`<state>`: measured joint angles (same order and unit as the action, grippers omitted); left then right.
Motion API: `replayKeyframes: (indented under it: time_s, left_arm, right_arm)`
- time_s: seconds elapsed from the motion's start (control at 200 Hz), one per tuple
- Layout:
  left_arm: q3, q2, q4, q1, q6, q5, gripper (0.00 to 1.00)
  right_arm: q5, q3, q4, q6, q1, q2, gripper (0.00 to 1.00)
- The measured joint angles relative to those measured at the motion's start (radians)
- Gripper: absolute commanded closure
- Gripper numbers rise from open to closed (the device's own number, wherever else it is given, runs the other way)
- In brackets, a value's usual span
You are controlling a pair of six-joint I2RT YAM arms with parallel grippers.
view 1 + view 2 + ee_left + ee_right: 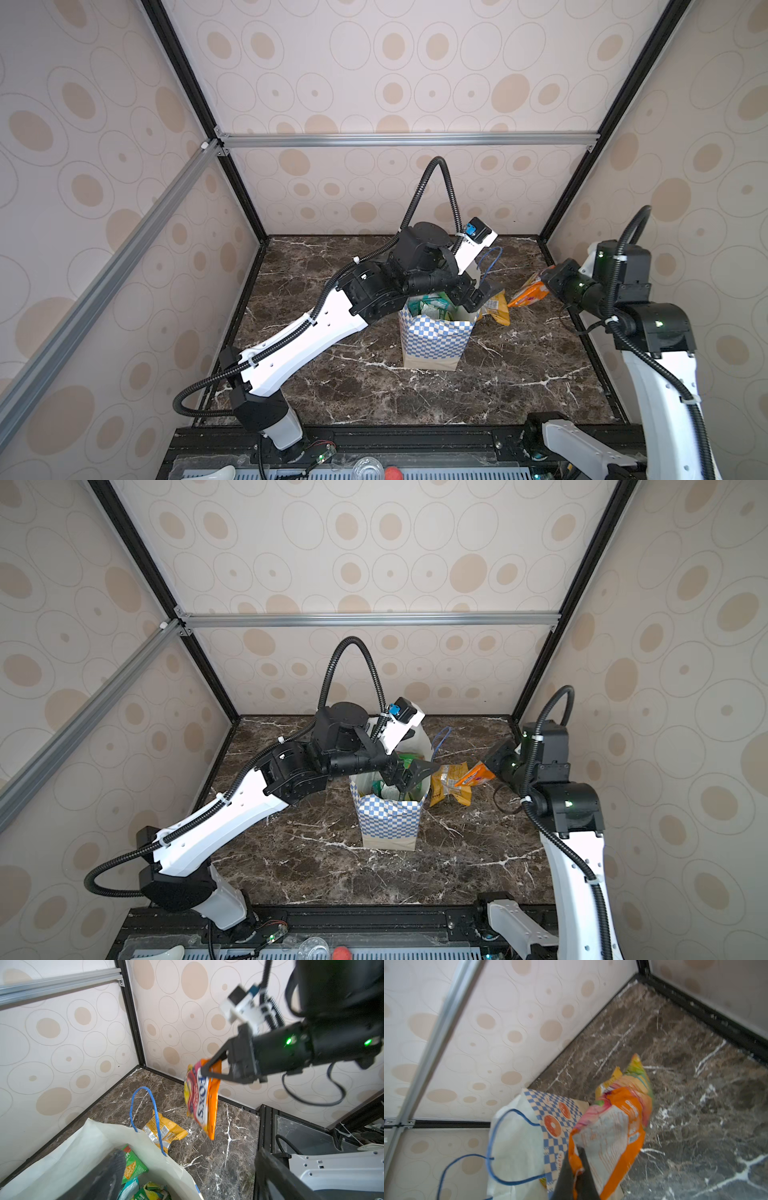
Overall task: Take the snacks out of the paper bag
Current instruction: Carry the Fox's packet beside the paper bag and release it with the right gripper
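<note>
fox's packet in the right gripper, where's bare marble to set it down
Bare marble runs between the paper bag and the right wall, and across the front from the bag's base to the near rail. Crowded: beside the bag's far right corner, where the yellow packet lies, and the bag mouth, under the open left gripper.

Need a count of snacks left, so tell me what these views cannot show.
- Snacks in the paper bag: left gripper partly covers its mouth in both top views.
- Bag's depths: cut off at the left wrist view's edge.
- FOX'S packet print: blurred in the right wrist view.
</note>
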<state>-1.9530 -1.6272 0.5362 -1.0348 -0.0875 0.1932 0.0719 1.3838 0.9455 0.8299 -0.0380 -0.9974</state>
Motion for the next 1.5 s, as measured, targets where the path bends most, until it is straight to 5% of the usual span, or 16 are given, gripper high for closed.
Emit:
replayKeyframes:
  time_s: [0.25,0.5,0.665,1.0,1.401,1.431,1.501]
  left_arm:
    - [0.048,0.024,-0.006,0.0,-0.001,-0.047,0.02]
    - [0.086,0.039,-0.027,0.0,-0.001,-0.066,0.02]
    - [0.087,0.039,-0.035,0.0,0.0,-0.07,0.02]
    - [0.134,0.04,-0.071,0.0,0.007,-0.089,0.02]
    - [0.096,0.019,-0.035,0.0,0.013,-0.139,0.02]
    - [0.095,0.019,-0.032,0.0,0.014,-0.141,0.02]
    - [0.082,0.011,-0.019,0.0,0.014,-0.146,0.02]
  right_arm:
    - [0.199,-0.332,-0.159,0.019,0.001,-0.001,1.0]
    - [0.334,-0.417,-0.32,0.029,0.013,-0.045,1.0]
    - [0.325,-0.499,-0.402,-0.001,0.016,-0.05,0.97]
    - [0.169,-0.8,-0.456,-0.035,0.02,-0.005,0.64]
    - [-0.05,-0.732,-0.249,-0.058,0.02,0.005,0.19]
    - [-0.077,-0.708,-0.217,-0.057,0.02,0.01,0.03]
    - [-0.134,-0.641,-0.148,-0.06,0.02,0.026,0.0]
